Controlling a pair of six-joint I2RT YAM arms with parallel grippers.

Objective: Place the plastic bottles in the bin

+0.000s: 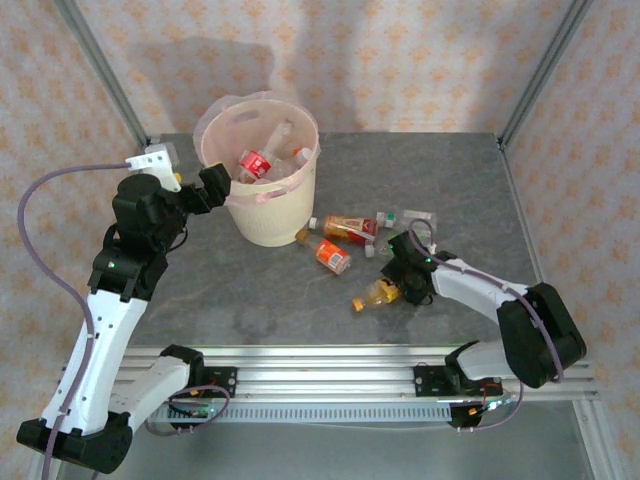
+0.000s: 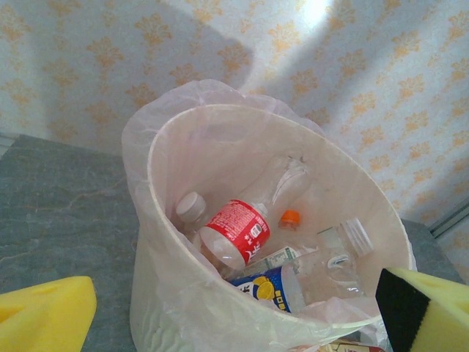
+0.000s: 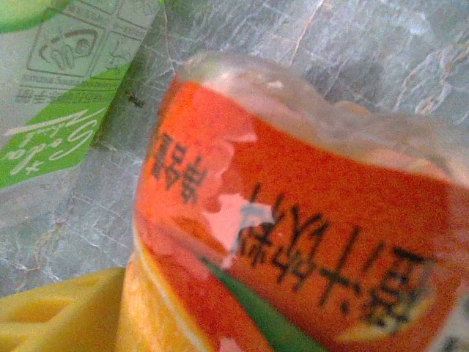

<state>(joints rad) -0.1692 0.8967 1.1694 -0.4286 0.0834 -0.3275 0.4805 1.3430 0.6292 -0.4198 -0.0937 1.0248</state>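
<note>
The bin [image 1: 262, 218] stands at the back left, its pink liner folded over the rim. Inside lie several plastic bottles, among them a red-labelled one [image 2: 238, 231] and a blue-labelled one [image 2: 270, 287]. My left gripper [image 1: 192, 180] hovers open beside the bin's left rim [image 2: 165, 242], yellow fingers [image 2: 44, 315] spread wide with nothing between them. My right gripper [image 1: 403, 284] is down on the table, closing on an orange-labelled bottle [image 1: 378, 293] that lies on its side. That bottle [image 3: 308, 242] presses against one yellow finger [image 3: 58, 315].
More bottles lie loose on the table right of the bin: an orange-labelled one [image 1: 333, 256], a red-orange one [image 1: 350, 227] and a clear one [image 1: 420, 216]. A green-labelled bottle [image 3: 58, 110] lies just beside the one at my right gripper. Metal frame posts stand at the back corners.
</note>
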